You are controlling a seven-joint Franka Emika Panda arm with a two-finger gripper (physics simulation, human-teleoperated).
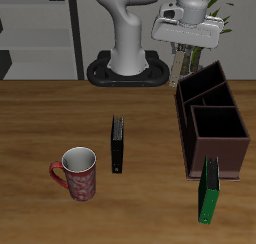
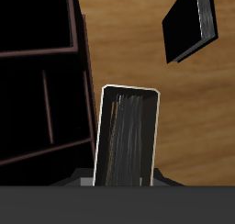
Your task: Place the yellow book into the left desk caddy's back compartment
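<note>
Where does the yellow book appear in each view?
Exterior view: the yellow book hangs in the tool, just left of the back end of the left desk caddy.
Wrist view: the yellow book is held close to the camera, beside the caddy.
Shared landmark: the black book.

Wooden table [image 1: 40,118], grey shelving [image 1: 40,33] behind, perhaps a plant [image 1: 232,18].

The yellow book [image 2: 127,136] hangs beside the left desk caddy [image 2: 46,81].
</note>
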